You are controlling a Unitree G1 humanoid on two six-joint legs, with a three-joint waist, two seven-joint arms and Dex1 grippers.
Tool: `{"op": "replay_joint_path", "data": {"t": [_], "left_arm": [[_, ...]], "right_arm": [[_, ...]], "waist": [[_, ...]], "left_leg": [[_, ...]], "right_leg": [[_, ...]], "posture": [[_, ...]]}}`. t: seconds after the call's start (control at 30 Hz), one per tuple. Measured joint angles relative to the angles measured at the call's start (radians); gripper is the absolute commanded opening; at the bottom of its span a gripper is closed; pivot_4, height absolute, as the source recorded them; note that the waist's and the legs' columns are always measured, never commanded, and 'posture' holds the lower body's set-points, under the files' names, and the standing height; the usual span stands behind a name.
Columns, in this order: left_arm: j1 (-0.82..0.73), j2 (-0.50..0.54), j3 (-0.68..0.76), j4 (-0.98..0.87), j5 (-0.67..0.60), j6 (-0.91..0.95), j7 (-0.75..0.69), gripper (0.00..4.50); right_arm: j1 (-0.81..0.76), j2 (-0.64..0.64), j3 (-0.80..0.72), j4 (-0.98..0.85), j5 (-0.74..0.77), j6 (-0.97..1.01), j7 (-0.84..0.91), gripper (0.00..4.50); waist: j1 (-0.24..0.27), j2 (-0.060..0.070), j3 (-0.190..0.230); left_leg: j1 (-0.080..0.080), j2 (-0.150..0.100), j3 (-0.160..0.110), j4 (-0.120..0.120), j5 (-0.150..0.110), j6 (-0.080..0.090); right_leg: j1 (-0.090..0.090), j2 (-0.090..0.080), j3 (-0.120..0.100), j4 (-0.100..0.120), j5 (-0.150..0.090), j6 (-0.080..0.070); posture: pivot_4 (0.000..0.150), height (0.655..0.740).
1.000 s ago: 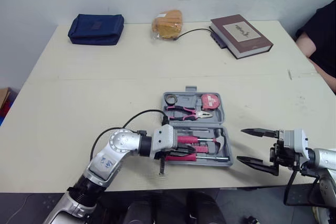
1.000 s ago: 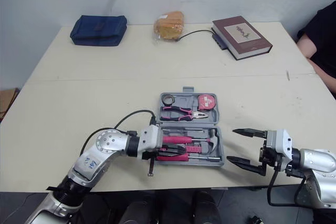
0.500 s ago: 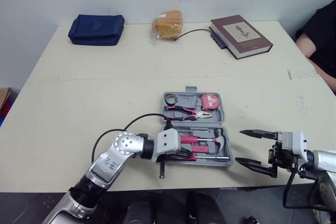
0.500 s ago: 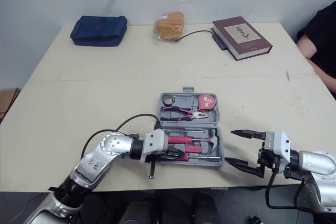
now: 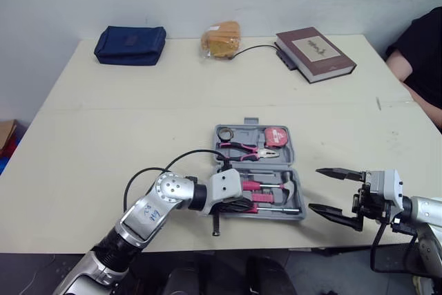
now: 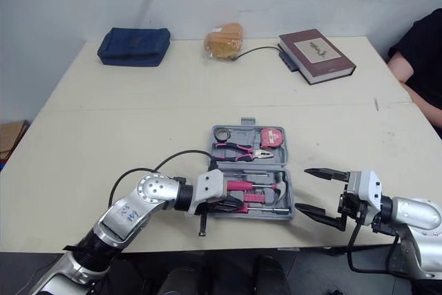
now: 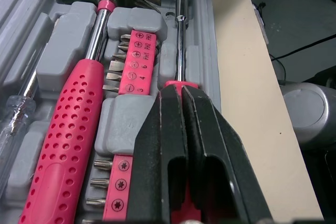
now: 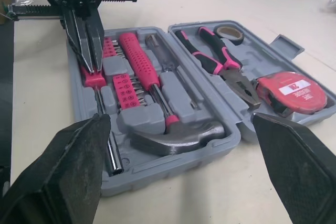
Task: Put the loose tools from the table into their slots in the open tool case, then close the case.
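Note:
The grey tool case (image 5: 293,144) lies open near the table's front edge. Its far half holds pink pliers (image 5: 250,148), a tape measure (image 5: 277,135) and a tape roll (image 5: 226,132). The near half holds a hammer (image 7: 79,129), a row of bits (image 7: 137,61) and, along the front slot, a pink-handled screwdriver (image 7: 180,45). My left gripper (image 5: 242,204) is over that slot, shut, with its tips at the screwdriver's handle, shaft pointing right. My right gripper (image 5: 314,188) hovers open just right of the case, holding nothing.
At the table's back lie a blue pouch (image 5: 130,36), a bagged loaf (image 5: 221,36) and a brown book (image 5: 315,45) with a black cable between them. A person's arm (image 5: 414,74) is at the far right edge. The table's front edge runs just below the case.
My left gripper has moved down a little at the case's front slot. The right gripper has barely moved. The camera has shifted slightly.

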Motion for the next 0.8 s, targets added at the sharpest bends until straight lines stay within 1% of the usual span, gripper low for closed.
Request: {"op": "replay_joint_path", "data": {"t": [0.03,0.1,0.13,0.2,0.27,0.3,0.4,0.43,0.47,0.57,0.63,0.67,0.7,0.77,0.8], "left_arm": [[0.004,-0.003,0.001,0.000,0.000,-0.006,0.005,0.04],[0.046,-0.016,0.039,0.011,-0.010,-0.077,0.015,0.04],[0.067,-0.019,0.054,0.014,-0.020,-0.113,0.015,0.04],[0.095,-0.006,0.097,0.032,-0.049,-0.180,-0.011,0.04],[0.121,0.029,0.166,0.029,-0.093,-0.218,-0.045,0.04],[0.122,0.035,0.192,0.024,-0.107,-0.223,-0.051,0.04],[0.134,0.051,0.299,-0.033,-0.183,-0.229,-0.059,0.04],[0.156,0.077,0.359,-0.066,-0.218,-0.231,-0.061,0.04],[0.163,0.088,0.380,-0.072,-0.227,-0.232,-0.061,0.04],[0.263,0.172,0.540,-0.060,-0.239,-0.246,-0.043,0.04],[0.297,0.187,0.589,-0.028,-0.225,-0.253,-0.020,0.04],[0.311,0.187,0.605,-0.019,-0.212,-0.259,-0.001,0.00],[0.316,0.185,0.610,-0.013,-0.203,-0.259,0.019,0.00],[0.316,0.175,0.617,0.002,-0.195,-0.255,0.051,0.00],[0.315,0.171,0.616,0.008,-0.184,-0.251,0.071,0.00]], "right_arm": [[-0.007,0.005,-0.001,0.000,0.005,0.007,-0.014,4.50],[-0.031,0.010,-0.001,-0.004,0.011,0.038,-0.050,4.50],[-0.036,0.009,-0.007,-0.005,0.015,0.048,-0.062,4.50],[-0.051,0.006,-0.022,-0.006,0.013,0.065,-0.094,4.50],[-0.079,-0.017,-0.028,0.011,-0.062,0.109,-0.197,4.50],[-0.081,-0.028,-0.034,0.021,-0.080,0.120,-0.220,4.50],[-0.093,-0.030,-0.041,0.039,-0.082,0.125,-0.222,4.50],[-0.100,-0.030,-0.044,0.049,-0.081,0.118,-0.216,4.50],[-0.099,-0.030,-0.048,0.053,-0.081,0.113,-0.215,4.50],[-0.099,-0.031,-0.076,0.135,-0.084,0.091,-0.194,4.50],[-0.092,-0.032,-0.078,0.177,-0.096,0.078,-0.188,4.50],[-0.092,-0.031,-0.075,0.195,-0.106,0.070,-0.187,3.94],[-0.094,-0.031,-0.073,0.208,-0.115,0.067,-0.188,3.60],[-0.115,-0.031,-0.059,0.227,-0.138,0.066,-0.193,2.61],[-0.136,-0.032,-0.040,0.246,-0.162,0.066,-0.198,2.22]], "waist": [[0.000,0.000,-0.001],[0.000,0.002,0.000],[-0.001,0.002,0.000],[-0.001,0.001,0.001],[-0.001,0.001,0.003],[-0.001,0.002,0.004],[0.000,0.002,0.007],[-0.001,0.002,0.008],[-0.002,0.002,0.009],[-0.008,0.002,0.010],[-0.008,0.002,0.011],[-0.008,0.001,0.013],[-0.005,0.002,0.013],[-0.004,0.001,0.013],[-0.005,0.001,0.013]], "left_leg": [[0.001,0.000,0.000,0.000,0.000,0.000],[0.001,0.000,0.000,-0.001,0.000,0.000],[0.000,0.001,0.000,-0.001,0.000,0.000],[-0.005,0.000,-0.001,-0.001,0.001,-0.001],[-0.011,-0.002,0.001,-0.001,0.004,-0.004],[-0.011,-0.003,0.001,-0.001,0.005,-0.004],[-0.012,-0.003,0.001,-0.001,0.005,-0.004],[-0.012,-0.003,0.001,-0.001,0.005,-0.004],[-0.012,-0.003,0.001,-0.001,0.005,-0.004],[-0.011,-0.002,0.003,-0.001,0.005,-0.003],[-0.011,-0.002,0.003,-0.001,0.004,-0.001],[-0.011,-0.002,0.003,-0.001,0.003,0.000],[-0.011,-0.002,0.003,-0.001,0.003,0.001],[-0.011,-0.002,0.003,-0.001,0.003,0.001],[-0.010,-0.002,0.003,-0.001,0.003,0.000]], "right_leg": [[0.001,0.000,0.000,0.000,0.000,0.000],[0.000,-0.003,0.000,0.000,0.000,-0.001],[-0.001,-0.008,-0.001,0.001,-0.001,-0.002],[-0.006,-0.009,-0.003,0.003,-0.001,-0.002],[-0.015,-0.011,-0.003,0.008,-0.001,-0.003],[-0.016,-0.011,-0.003,0.008,-0.001,-0.002],[-0.016,-0.008,-0.005,0.008,-0.001,-0.002],[-0.016,-0.007,-0.005,0.008,-0.001,-0.002],[-0.016,-0.006,-0.006,0.008,-0.001,-0.001],[-0.016,-0.003,-0.008,0.007,-0.001,-0.001],[-0.016,-0.002,-0.009,0.007,-0.001,-0.001],[-0.016,-0.003,-0.008,0.007,-0.001,0.000],[-0.016,-0.003,-0.008,0.007,0.000,0.000],[-0.016,-0.003,-0.008,0.007,0.000,0.000],[-0.016,-0.003,-0.007,0.007,0.000,0.000]], "posture": [[0.150,0.7400],[0.150,0.7400],[0.150,0.7400],[0.150,0.7400],[0.150,0.7400],[0.150,0.7400],[0.150,0.7400],[0.150,0.7400],[0.150,0.7400],[0.150,0.7400],[0.150,0.7400],[0.150,0.7400],[0.150,0.7400],[0.150,0.7400],[0.150,0.7400]]}}
